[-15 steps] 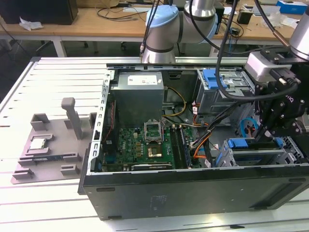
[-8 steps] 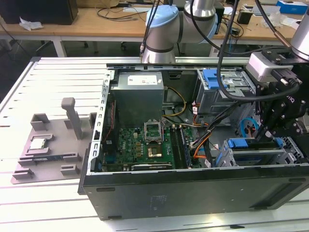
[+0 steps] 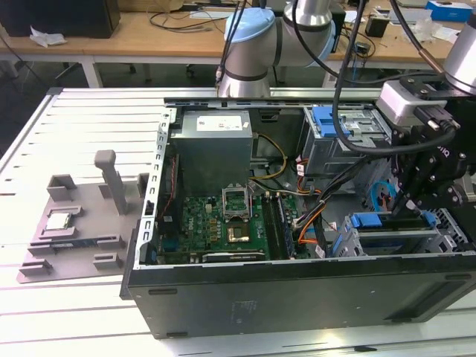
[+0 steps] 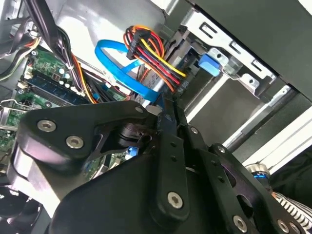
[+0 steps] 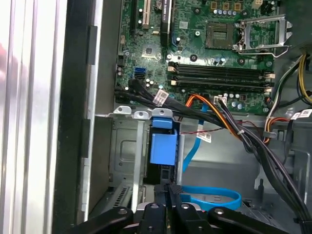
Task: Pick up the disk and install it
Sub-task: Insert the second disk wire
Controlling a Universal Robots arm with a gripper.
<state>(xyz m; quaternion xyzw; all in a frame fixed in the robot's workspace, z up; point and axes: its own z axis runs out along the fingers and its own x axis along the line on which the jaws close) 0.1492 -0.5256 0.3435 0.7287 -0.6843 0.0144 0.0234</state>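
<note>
disk already sitting edge-up in drive cage at case's front corner, gripper pinched on its edge, seating not finished imo

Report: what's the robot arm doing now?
Gripper shut, inside open computer case. Blue-framed disk sits in metal drive bay, just ahead. Flat blue cable loops alongside.

Arm low, jaws together.

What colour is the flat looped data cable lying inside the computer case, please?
The flat data cable is light blue, clearest in the second wrist view.
</note>
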